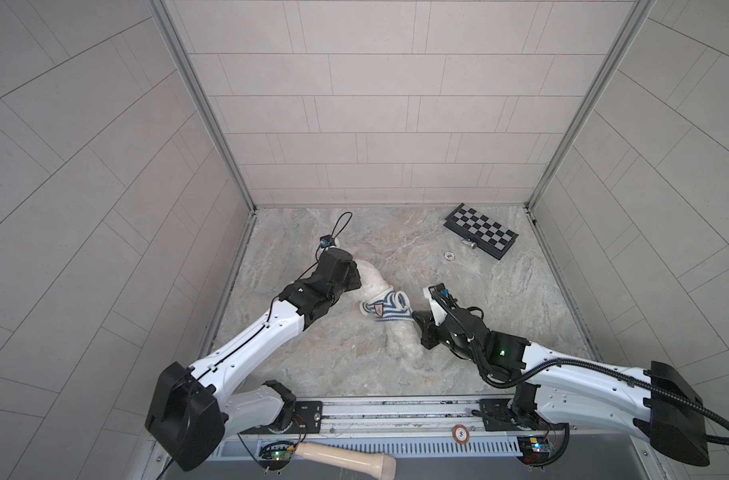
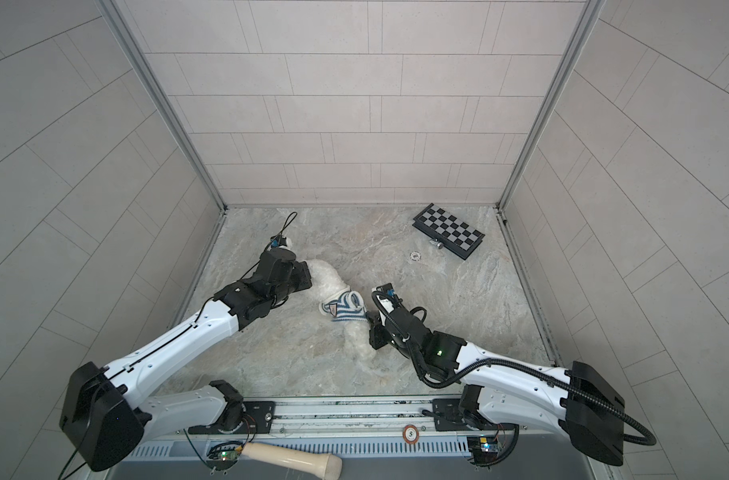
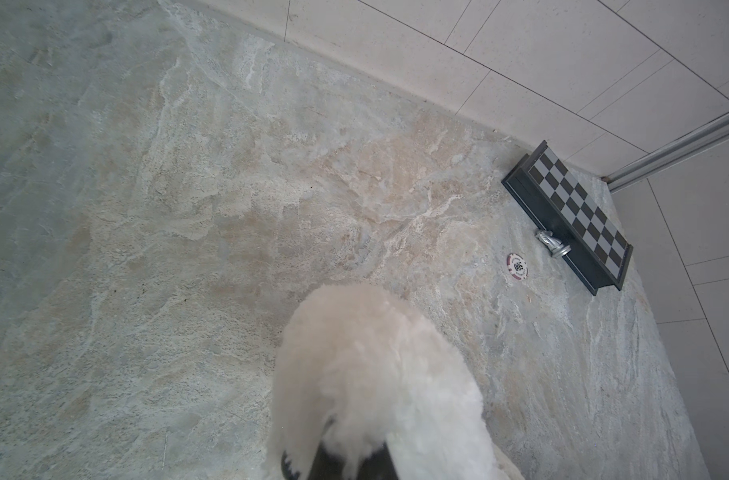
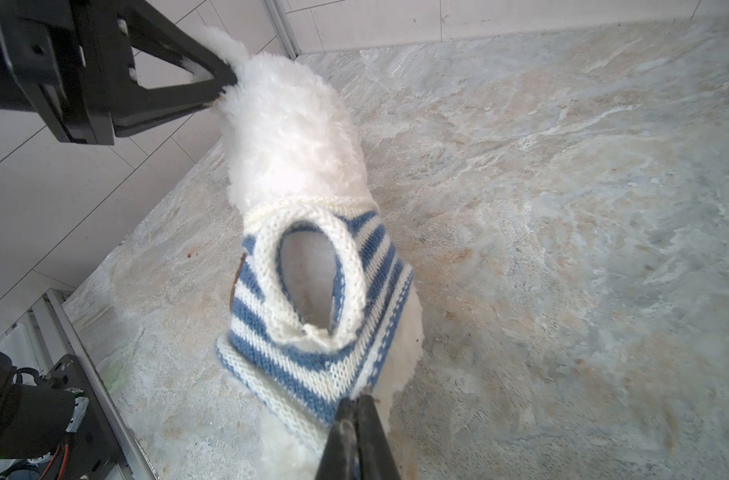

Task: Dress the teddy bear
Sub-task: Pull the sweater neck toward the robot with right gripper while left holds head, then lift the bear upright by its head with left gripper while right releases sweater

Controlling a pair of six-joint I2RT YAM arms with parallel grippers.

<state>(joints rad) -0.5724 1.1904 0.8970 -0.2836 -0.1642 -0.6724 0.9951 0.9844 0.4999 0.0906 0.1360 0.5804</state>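
Right wrist view puts the bear [image 4: 296, 124] mid-table, stretched between both arms. In a top view it runs from 10 o'clock toward 5 o'clock, its lower body lying on the table [image 1: 521, 311]. The shirt [image 4: 313, 353] rings its middle, bunched, and the one armhole [image 4: 346, 266] in sight shows only fur, no limb through it. The left gripper [image 4: 223, 91] is pinched onto a tuft at the bear's far end. The right gripper [image 4: 356, 401] is clamped tight on the shirt's hem.

Likely trouble: the left hold seems to have mostly pile, so a firm tug from the right could strip it loose. The hem pinch is thin and may slip, or stretch the knit rather than slide it. Dragging the shirt along with a limb inside would trap it.

The bear is soft, squashy, long-piled cream plush. The shirt is a loose, stretchy blue-and-white striped knit with ribbed white edging. The table is hard and marbled, stone-look. At 1 o'clock lie a chip [image 1: 449, 256], a metal chess piece [image 1: 471, 245] and a folded chessboard [image 1: 481, 231], close together.
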